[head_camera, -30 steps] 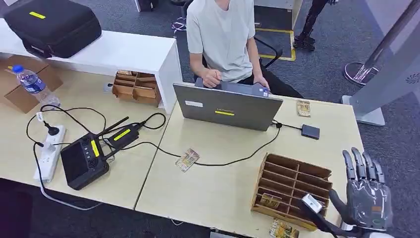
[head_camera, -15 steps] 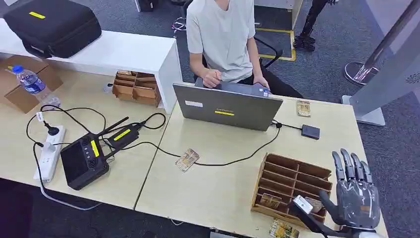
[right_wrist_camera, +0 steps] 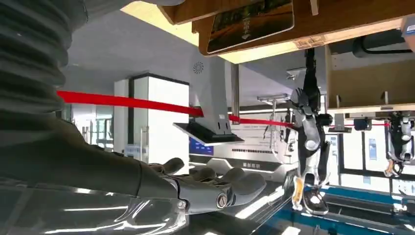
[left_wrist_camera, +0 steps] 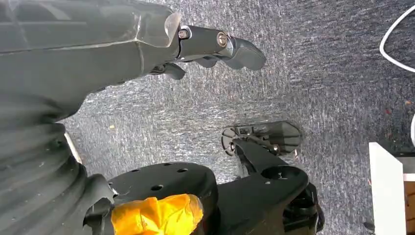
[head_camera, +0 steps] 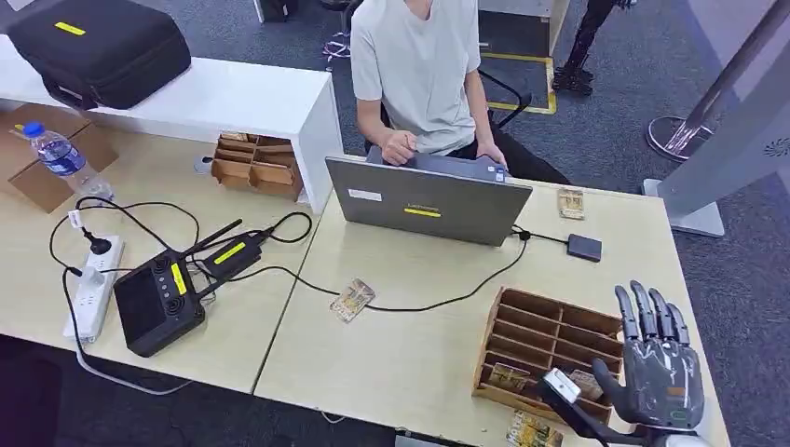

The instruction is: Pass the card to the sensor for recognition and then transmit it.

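Note:
A wooden card rack (head_camera: 550, 337) stands at the table's near right, with cards (head_camera: 510, 376) in its front slots. My right hand (head_camera: 657, 371) hovers at the rack's near right corner, fingers straight and apart, holding nothing; the right wrist view shows the same empty hand (right_wrist_camera: 210, 188) and a card (right_wrist_camera: 249, 22) against wood. The small black sensor box (head_camera: 584, 247) lies beyond the rack, cabled to the laptop (head_camera: 427, 197). Loose cards lie mid-table (head_camera: 352, 300), at the far right (head_camera: 570, 203) and at the front edge (head_camera: 533, 430). My left hand (left_wrist_camera: 215, 46) hangs over carpet, empty.
A person (head_camera: 419, 65) sits behind the laptop with hands off its keyboard. A black cable (head_camera: 447, 303) runs across the table beyond the rack. On the left table are a black controller (head_camera: 158, 303), a power strip (head_camera: 93, 284), a water bottle (head_camera: 61, 158) and a second rack (head_camera: 256, 166).
My right hand has moved left and toward the table's near edge, closing in on the rack's near right corner. Nothing else has moved.

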